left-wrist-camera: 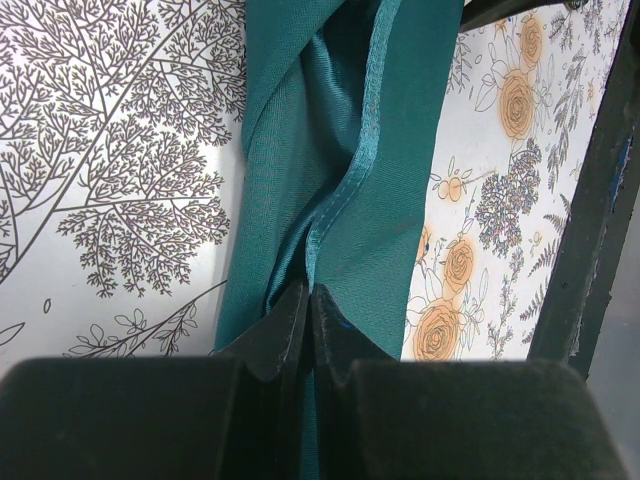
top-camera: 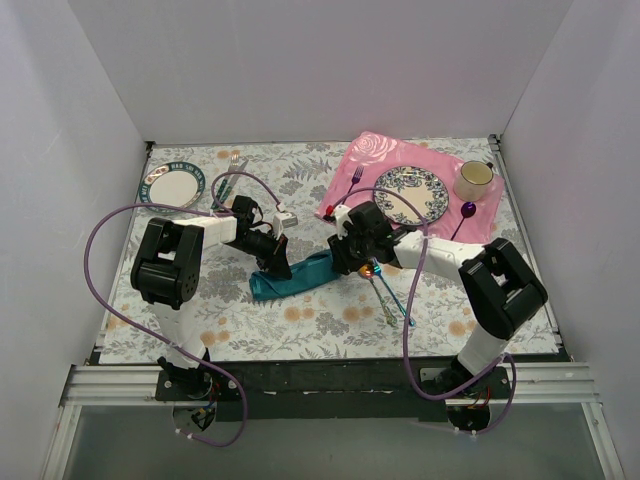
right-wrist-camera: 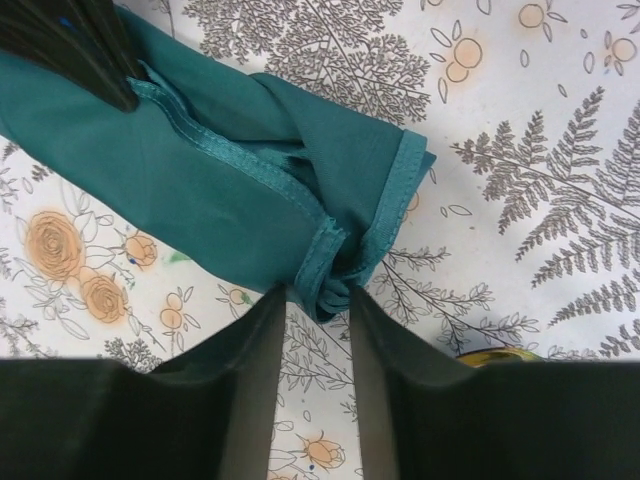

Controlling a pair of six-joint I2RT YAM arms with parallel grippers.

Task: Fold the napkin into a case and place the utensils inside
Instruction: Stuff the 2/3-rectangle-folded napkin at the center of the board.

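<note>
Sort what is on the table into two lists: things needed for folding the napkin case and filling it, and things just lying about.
Needed: teal napkin; two iridescent utensils.

Lying about: pink placemat; patterned plate; cup; purple spoon; purple fork; teal-rimmed plate.
</note>
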